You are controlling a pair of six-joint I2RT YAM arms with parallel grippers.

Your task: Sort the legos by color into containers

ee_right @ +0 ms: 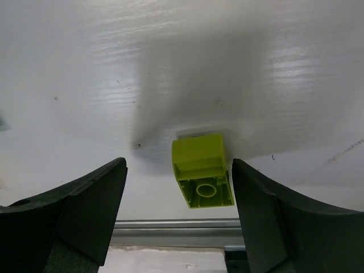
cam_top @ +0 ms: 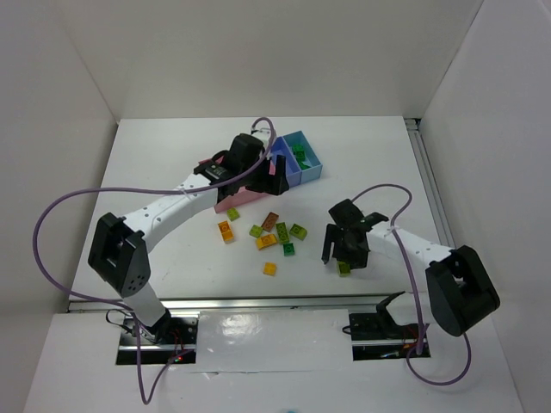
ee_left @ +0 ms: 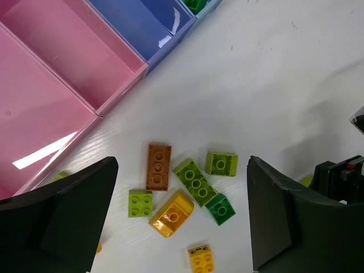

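Right gripper: jaws spread astride lime lego, near edge of tabletop | Left gripper: jaws wide, by pink bins

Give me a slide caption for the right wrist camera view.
Right gripper, jaws open, straddles a lime green lego lying on the white table, close to one finger.

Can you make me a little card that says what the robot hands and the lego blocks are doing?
Left gripper: open, empty, over the loose bricks
Right gripper: open, a finger on each side of one lime brick lying on the table
Pink bins: no bricks in the parts showing
Light blue bin: a dark green brick inside
Loose colours: brown, lime, dark green, orange-yellow
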